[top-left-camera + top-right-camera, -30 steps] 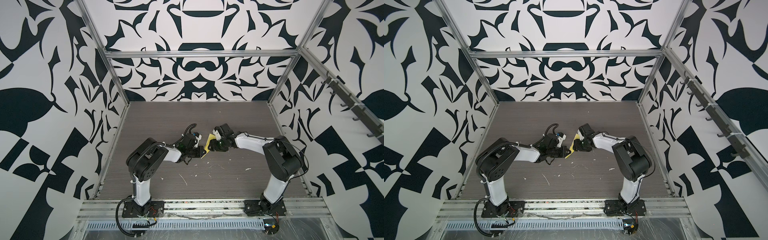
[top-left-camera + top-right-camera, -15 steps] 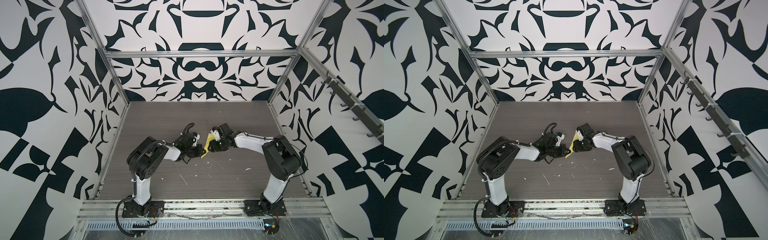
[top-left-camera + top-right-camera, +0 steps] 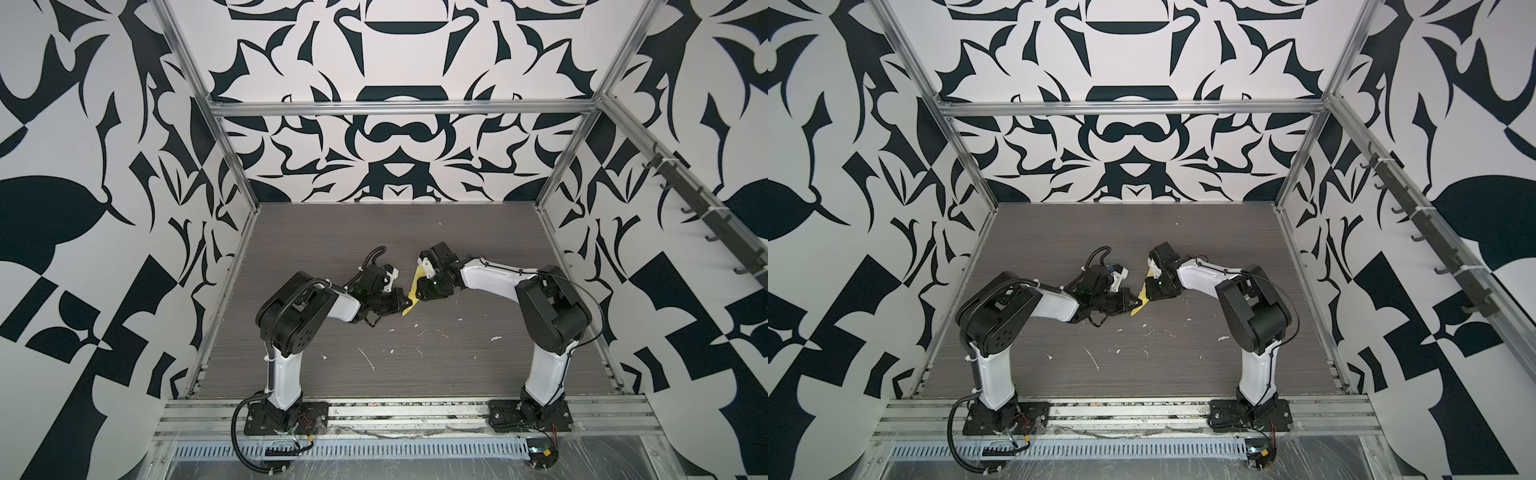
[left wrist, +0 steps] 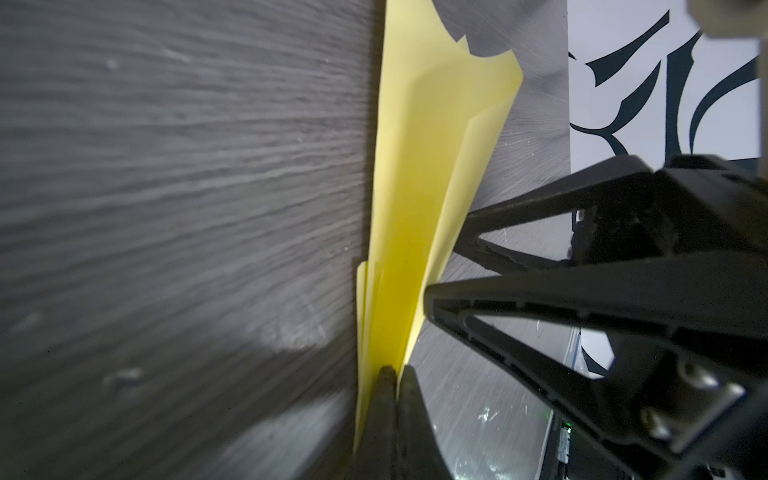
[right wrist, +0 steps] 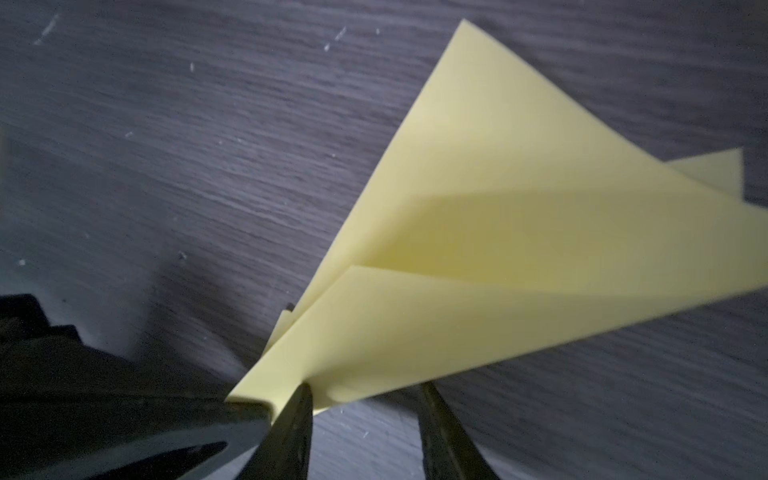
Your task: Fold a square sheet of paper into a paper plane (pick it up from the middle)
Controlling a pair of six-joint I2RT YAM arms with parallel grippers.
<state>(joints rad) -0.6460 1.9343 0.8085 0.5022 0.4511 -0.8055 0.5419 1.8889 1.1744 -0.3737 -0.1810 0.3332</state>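
The thin yellow square sheet of paper (image 5: pixel 519 249), creased into a narrow, many-layered pointed dart, stands on edge over the middle of the dark grey wood-grain table (image 3: pixel 457 232). It is tilted rather than flat, which leaves both faces open to a grip, though I cannot tell whether its lower corner touches the table. The black left gripper (image 4: pixel 395 382) has its jaws fully together on the pointed end, pinching the stacked layers. It appears to serve as the anchor that keeps the creases aligned and the dart raised off the table. The black right gripper (image 5: pixel 365 395) meets it over the table's middle with its jaws partly apart and gripping nothing. A loose flap lies in the gap, and one finger appears to touch the flap near the point while the other stands clear. That straddle looks set up for pinching a wing fold, so the plane seems close to shaped, with wing creases left to set.
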